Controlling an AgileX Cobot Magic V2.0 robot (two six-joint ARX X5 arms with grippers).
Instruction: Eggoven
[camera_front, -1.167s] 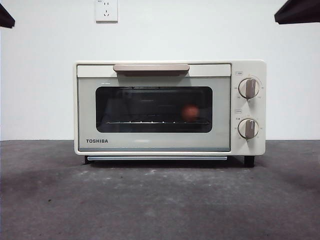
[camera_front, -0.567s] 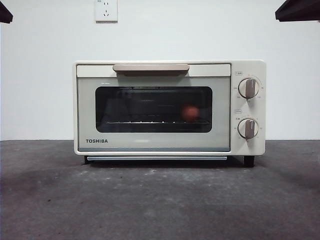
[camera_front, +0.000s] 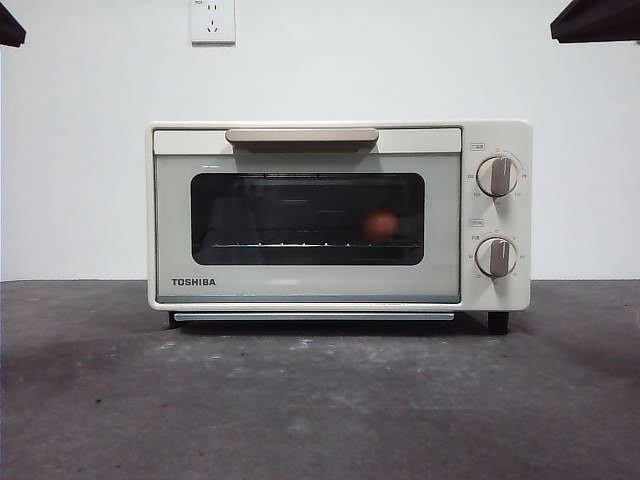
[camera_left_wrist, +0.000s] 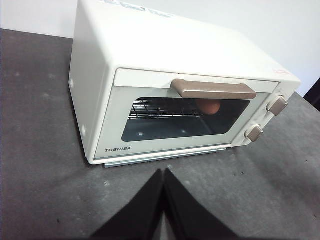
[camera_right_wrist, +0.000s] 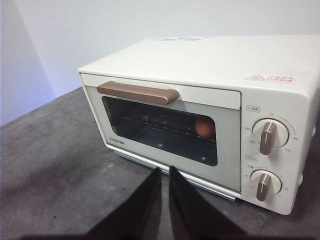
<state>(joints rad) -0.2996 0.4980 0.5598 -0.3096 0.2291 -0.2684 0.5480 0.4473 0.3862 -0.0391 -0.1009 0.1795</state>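
- Front view: the toaster oven (camera_front: 340, 215) sits square on the table (camera_front: 320, 400), door closed, with the egg (camera_front: 380, 225) on the rack behind the glass, toward the dial side.
- The left gripper (camera_left_wrist: 163, 172) hangs in front of the oven, jaws pressed together, holding nothing.
- The right gripper (camera_right_wrist: 165, 172) waits likewise, clenched and empty.
- To my eye the job looks done; if anything remains, keep both arms clear of the handle (camera_front: 302, 135).
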